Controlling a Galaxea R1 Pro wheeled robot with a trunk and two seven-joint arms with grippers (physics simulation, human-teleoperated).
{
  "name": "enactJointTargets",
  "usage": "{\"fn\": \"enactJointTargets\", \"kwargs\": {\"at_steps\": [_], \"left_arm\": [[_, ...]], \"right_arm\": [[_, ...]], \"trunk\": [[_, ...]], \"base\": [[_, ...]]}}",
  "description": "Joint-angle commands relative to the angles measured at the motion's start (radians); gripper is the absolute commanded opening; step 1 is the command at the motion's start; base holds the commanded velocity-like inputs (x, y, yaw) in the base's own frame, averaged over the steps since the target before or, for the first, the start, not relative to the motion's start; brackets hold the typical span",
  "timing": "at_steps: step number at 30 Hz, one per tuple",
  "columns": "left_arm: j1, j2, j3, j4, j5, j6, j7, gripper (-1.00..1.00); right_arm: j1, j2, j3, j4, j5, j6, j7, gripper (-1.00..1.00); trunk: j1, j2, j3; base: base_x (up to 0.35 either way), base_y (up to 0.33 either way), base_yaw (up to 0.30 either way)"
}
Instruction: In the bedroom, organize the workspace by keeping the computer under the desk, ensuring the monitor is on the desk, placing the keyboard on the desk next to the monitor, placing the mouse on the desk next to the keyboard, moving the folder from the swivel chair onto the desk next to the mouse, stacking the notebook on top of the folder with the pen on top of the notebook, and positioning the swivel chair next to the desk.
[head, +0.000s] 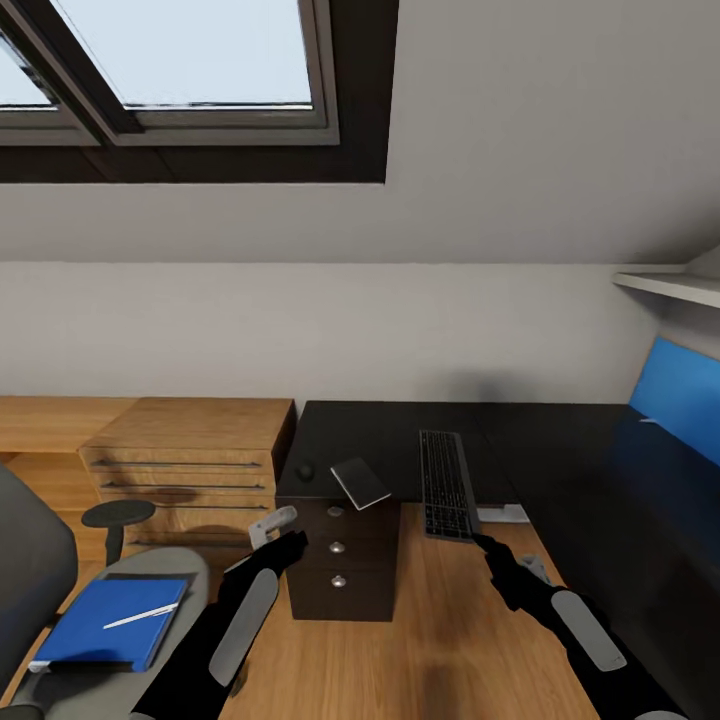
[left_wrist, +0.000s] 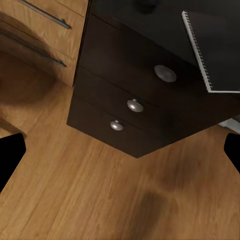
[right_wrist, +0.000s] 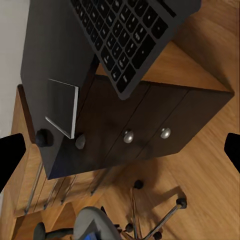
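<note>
Desk (head: 400, 430): the glossy black top is running along the wall, with the three-drawer unit (head: 338, 560) under its near end.
Keyboard (head: 446, 484): it is lying on the desk, its near end poking out over the front edge.
Notebook (head: 360, 482): one, tilted, sitting on the desk corner and overhanging it; a small dark mouse (head: 305, 470) is resting just beside it.
Folder (head: 112, 620): one, bright blue, lying on the swivel chair (head: 60, 600) seat with one pen (head: 140, 616) across it.
Left gripper (head: 283, 545): hovering empty before the drawers; I'm seeing its fingers spread apart.
Right gripper (head: 487, 548): hanging empty just below the keyboard's near end, jaws parted too.
Step in hand: probably going for the folder; I'd turn toward the chair and mind the pen, which could roll off.
Count: three drawer knobs.
</note>
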Motion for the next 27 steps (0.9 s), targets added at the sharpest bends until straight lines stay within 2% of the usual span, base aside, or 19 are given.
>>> {"fn": "enactJointTargets", "kwargs": {"at_steps": [1, 5, 9, 11, 13, 16, 17, 19, 27], "left_arm": [[-0.001, 0.001, -0.002, -0.001, 0.007, 0.002, 0.008, 1.00], [-0.001, 0.002, -0.008, -0.002, 0.005, 0.002, 0.008, 1.00], [-0.001, 0.002, -0.011, -0.004, 0.004, 0.002, 0.008, 1.00], [-0.001, 0.003, -0.013, -0.005, 0.004, 0.002, 0.008, 1.00], [0.000, 0.002, -0.019, -0.007, 0.004, 0.003, 0.008, 1.00], [0.000, 0.003, -0.033, -0.008, 0.005, 0.003, 0.008, 1.00], [0.000, 0.003, -0.041, -0.009, 0.005, 0.003, 0.008, 1.00], [0.000, 0.003, -0.045, -0.009, 0.006, 0.003, 0.008, 1.00], [0.000, 0.002, -0.056, -0.009, 0.006, 0.003, 0.008, 1.00]], "right_arm": [[0.000, -0.008, 0.003, -0.001, -0.009, 0.000, -0.004, 1.00], [0.001, -0.030, 0.003, -0.001, -0.011, 0.002, 0.015, 1.00], [0.002, -0.039, 0.003, 0.005, -0.011, 0.002, 0.056, 1.00], [0.003, -0.040, 0.003, 0.041, -0.010, 0.002, 0.130, 1.00], [0.003, -0.041, 0.003, 0.098, -0.009, 0.002, 0.241, 1.00], [0.003, -0.041, 0.003, 0.139, -0.009, 0.002, 0.338, 1.00], [0.003, -0.041, 0.002, 0.158, -0.009, 0.001, 0.395, 1.00], [0.004, -0.040, 0.002, 0.169, -0.010, -0.001, 0.431, 1.00], [0.003, -0.037, -0.016, 0.225, -0.014, -0.011, 0.470, 1.00]], "trunk": [[0.004, -0.009, -0.005], [0.020, -0.037, -0.017], [0.035, -0.065, -0.030], [0.043, -0.079, -0.036], [0.050, -0.093, -0.042], [0.062, -0.114, -0.052], [0.066, -0.121, -0.055], [0.073, -0.135, -0.061], [0.104, -0.191, -0.086]], "base": [[0.000, 0.000, 0.000], [0.000, 0.000, 0.000], [0.000, 0.000, 0.000], [0.000, 0.000, 0.000], [0.000, 0.000, 0.000], [0.000, 0.000, 0.000], [0.000, 0.000, 0.000], [0.000, 0.000, 0.000], [0.000, 0.000, 0.000]]}}
